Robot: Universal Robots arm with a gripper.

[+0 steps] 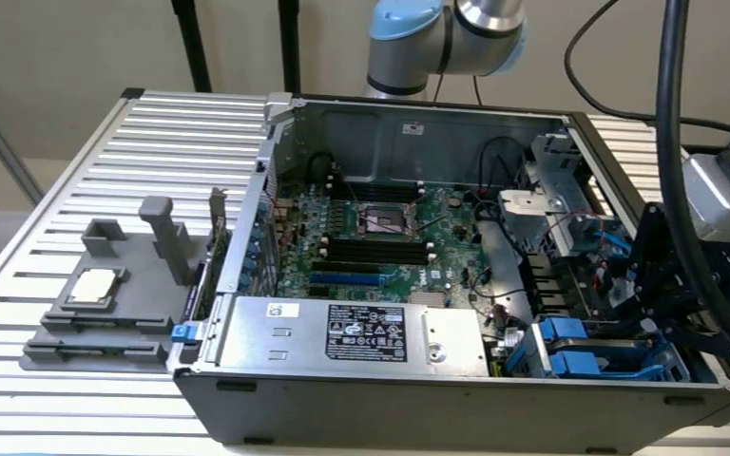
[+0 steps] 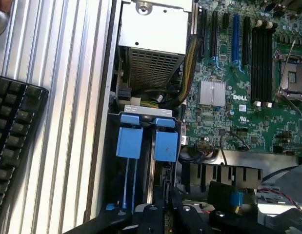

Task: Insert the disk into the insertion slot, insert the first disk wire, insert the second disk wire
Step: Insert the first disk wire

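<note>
1. The insertion slot [image 1: 593,356] sits in the 4 o'clock corner of the computer case [image 1: 467,408] in the exterior view. Its long axis runs roughly 9-to-3, along the near case wall.
2. In the wrist view, two bright blue tabs [image 2: 129,139] stand side by side at the slot's end nearest the power-supply box [image 2: 151,44]. Thin blue rails lead from them toward the gripper [image 2: 163,217].
3. The disk's silver body cannot be picked out — whether any of that blue plastic is its carrier, I cannot tell.
4. The gripper hangs over the slot's other end, at 3 o'clock from the tabs in the exterior view. It is shut; I cannot tell whether it is grasping anything thin.
5. Edges: the case wall runs along one long side, the motherboard [image 2: 238,97] and a cable bundle [image 2: 185,73] lie along the other, and the power-supply box is just beyond the tabs.
6. Open room lies outside the wall — a ribbed table [image 2: 68,122] carrying a keyboard [image 2: 14,146], and a grey fixture [image 1: 99,323] at 9 o'clock in the exterior view.
</note>
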